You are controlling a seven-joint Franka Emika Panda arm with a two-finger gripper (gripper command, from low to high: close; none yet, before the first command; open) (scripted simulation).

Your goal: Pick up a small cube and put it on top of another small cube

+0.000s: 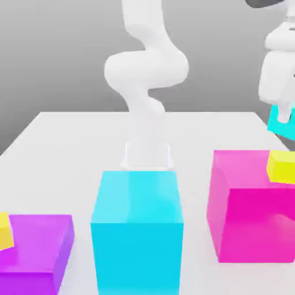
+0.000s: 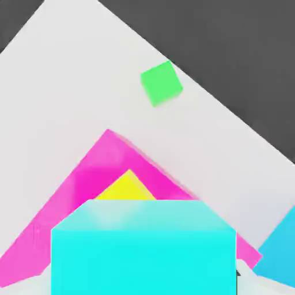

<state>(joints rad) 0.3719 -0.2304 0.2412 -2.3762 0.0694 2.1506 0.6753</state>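
1. Grey backdrop behind a white table (image 1: 69, 132) running from near to far.
2. White arm (image 1: 147, 75) rising from the table's far middle, bending overhead toward the exterior view's right.
3. Big cyan block (image 1: 138, 230) near centre; magenta block (image 1: 253, 213) at right; purple block (image 1: 37, 248) at near left.
4. Yellow cube (image 1: 282, 167) resting on the magenta block; another yellow cube (image 1: 4, 230) on the purple one.
5. Gripper (image 1: 283, 115) raised at upper right above the magenta block, clamped onto the small cube (image 1: 282, 124), aloft.
6. Green cube (image 2: 161, 83) lying on the table on the near side of the magenta block.

White table (image 1: 69, 129) (matte), plain grey backdrop, even light
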